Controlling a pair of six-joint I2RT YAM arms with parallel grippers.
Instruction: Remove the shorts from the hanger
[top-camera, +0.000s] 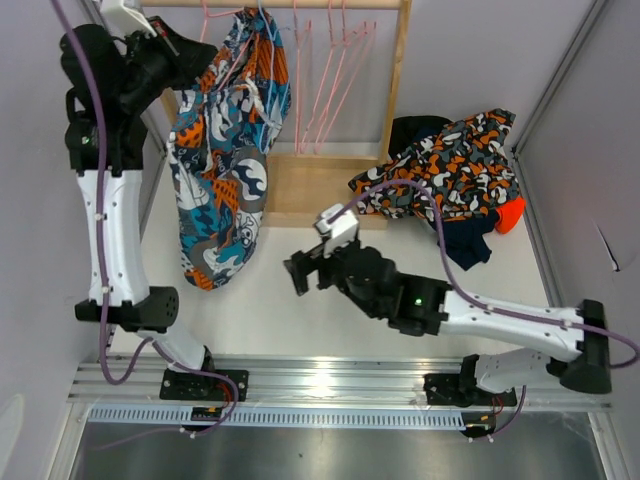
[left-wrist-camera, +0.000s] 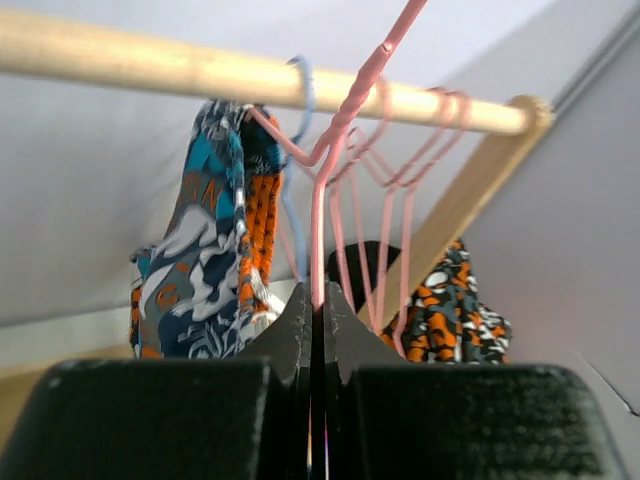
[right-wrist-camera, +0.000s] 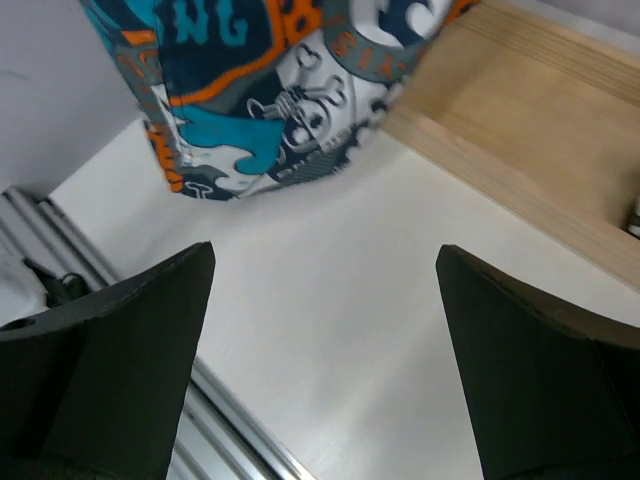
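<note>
Left gripper clamped on hanger, shorts dangling

Its jaws were pinched shut on the pink hanger below the rod. The teal-print shorts hung just beside it, long axis vertical, hem near the table. Right of that hem sat the right gripper, spread wide and empty, probably the nearer arm to pull. The camouflage shorts lay farther right.

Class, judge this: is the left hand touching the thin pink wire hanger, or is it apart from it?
Touching. The left wrist view shows the left hand shut on the thin pink wire hanger, with its wire pinched and no gap.
</note>
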